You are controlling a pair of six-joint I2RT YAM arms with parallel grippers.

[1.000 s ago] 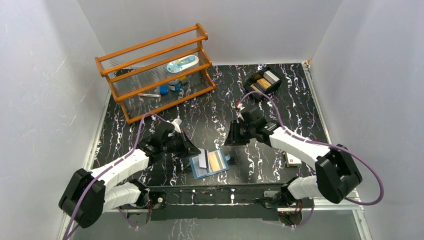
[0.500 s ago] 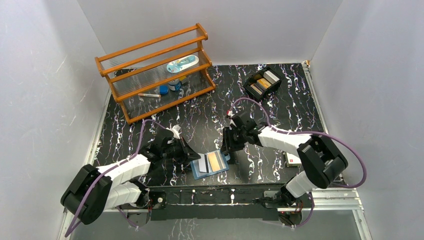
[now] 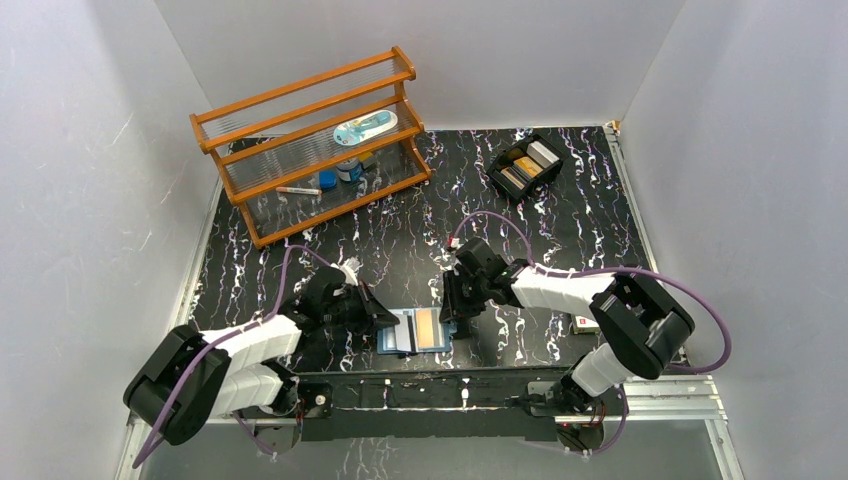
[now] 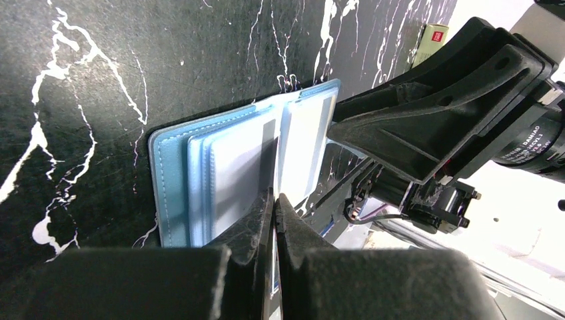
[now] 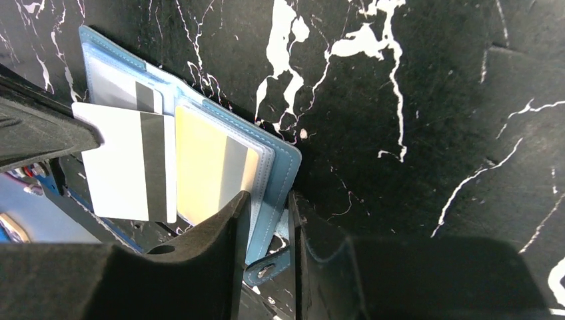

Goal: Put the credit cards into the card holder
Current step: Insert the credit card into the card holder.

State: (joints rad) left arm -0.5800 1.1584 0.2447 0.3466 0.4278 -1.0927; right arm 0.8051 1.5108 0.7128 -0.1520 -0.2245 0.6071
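**A:** Which step is in hand?

**B:** Inserting a card, I'd say. The left gripper (image 4: 274, 197) is pinched tight on a thin white plastic card with a black magnetic stripe (image 5: 123, 167). The card juts out past its fingertips, flat over the small teal-blue folding card holder (image 5: 283, 163).

**A:** And the other arm?

**B:** The right gripper (image 5: 268, 198) has its jaws drawn in on the card holder's outer edge. One finger is on top of the page, the other outside the flap, and the snap tab (image 5: 266, 270) lies between them. It looks like a clamp to steady it.

**A:** Where does the card holder sit?

**B:** Open on the black marbled table (image 5: 413, 100), between the two grippers and beneath both sets of fingertips.

**A:** How does it look?

**B:** Pale blue inside, with clear pockets. An orange-gold card (image 5: 200, 167) sits in the page beside the right fingers. A pale striped card (image 5: 120, 90) shows in the far page, beyond the white card.

**A:** Next?

**B:** Line the white card's leading edge up with a pocket mouth and slide it in low and level. I can't make out the mouth itself.
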